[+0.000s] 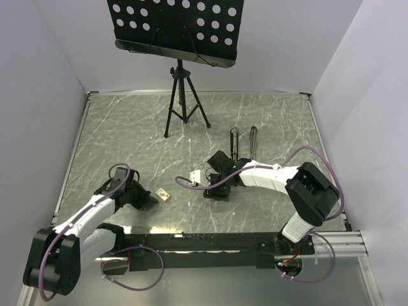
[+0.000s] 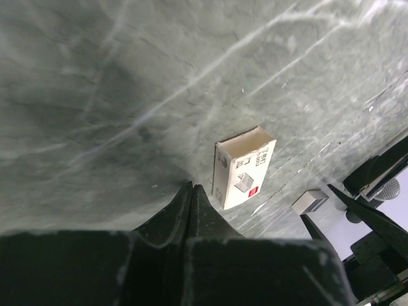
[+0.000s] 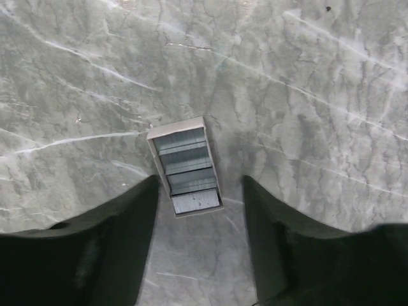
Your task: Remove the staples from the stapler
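Near the staples (image 2: 245, 167), left pincer (image 2: 192, 190) closed, empty; past the staples, right pincer (image 3: 200, 186) open astride pale tray (image 3: 185, 167), stapler (image 1: 234, 143) beyond.

The left arm (image 1: 89, 213) stretches low and forward, its jaws pressed shut (the tips meet in the wrist view). The right arm (image 1: 268, 176) folds at the elbow and reaches leftward, jaws spread apart, pointing downward.

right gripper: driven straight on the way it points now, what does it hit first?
Most likely the open staple tray. It lies flat on the table, right between the open fingers of the right gripper, with its near end by the tips. Depth is unclear from the wrist view; a slight miss would meet bare tabletop.
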`<act>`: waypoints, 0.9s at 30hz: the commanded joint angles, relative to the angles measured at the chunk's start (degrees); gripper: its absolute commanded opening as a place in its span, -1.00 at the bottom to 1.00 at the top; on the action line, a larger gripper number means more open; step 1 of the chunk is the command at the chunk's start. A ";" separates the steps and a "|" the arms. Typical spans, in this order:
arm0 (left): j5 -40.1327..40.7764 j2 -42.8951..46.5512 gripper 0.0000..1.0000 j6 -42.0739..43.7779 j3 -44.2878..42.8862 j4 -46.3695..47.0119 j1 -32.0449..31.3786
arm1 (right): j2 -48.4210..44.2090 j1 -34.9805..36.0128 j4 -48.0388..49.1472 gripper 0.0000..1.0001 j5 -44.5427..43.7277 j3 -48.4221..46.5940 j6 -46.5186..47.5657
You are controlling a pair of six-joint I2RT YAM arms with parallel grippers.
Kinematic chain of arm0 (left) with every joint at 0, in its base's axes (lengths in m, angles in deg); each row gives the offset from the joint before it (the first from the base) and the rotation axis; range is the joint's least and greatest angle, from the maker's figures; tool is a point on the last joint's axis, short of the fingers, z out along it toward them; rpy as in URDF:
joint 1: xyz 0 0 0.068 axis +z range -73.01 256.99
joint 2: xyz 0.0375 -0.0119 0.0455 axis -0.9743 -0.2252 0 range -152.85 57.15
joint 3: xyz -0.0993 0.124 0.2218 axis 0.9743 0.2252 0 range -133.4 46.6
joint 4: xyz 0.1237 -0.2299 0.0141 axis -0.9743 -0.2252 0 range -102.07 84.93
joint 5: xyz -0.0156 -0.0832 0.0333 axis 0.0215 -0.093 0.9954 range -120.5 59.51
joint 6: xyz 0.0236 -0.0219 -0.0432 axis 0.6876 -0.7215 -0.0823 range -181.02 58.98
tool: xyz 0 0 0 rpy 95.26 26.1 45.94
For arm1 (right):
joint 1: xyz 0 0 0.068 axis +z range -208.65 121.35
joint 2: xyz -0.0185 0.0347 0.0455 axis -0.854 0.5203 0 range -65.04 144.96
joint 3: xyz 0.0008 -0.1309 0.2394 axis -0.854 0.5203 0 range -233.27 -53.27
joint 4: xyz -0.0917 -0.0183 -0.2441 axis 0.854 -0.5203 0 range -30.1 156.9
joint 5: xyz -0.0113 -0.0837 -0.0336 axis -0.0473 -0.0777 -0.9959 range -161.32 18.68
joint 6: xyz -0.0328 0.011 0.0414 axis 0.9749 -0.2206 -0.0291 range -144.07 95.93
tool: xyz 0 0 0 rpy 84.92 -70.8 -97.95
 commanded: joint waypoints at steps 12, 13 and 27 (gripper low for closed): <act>-0.52 -2.54 -0.98 -13.46 2.54 11.89 -8.69 | 0.61 3.92 -0.47 0.01 2.78 -3.38 -0.66; -0.61 -2.99 -0.98 -13.72 2.89 13.73 -8.86 | 0.78 4.01 -0.29 0.00 2.78 -3.38 -0.84; 8.69 5.00 -0.93 -6.63 -7.99 3.75 -10.27 | 4.12 8.67 0.76 -0.10 1.29 -7.86 -5.94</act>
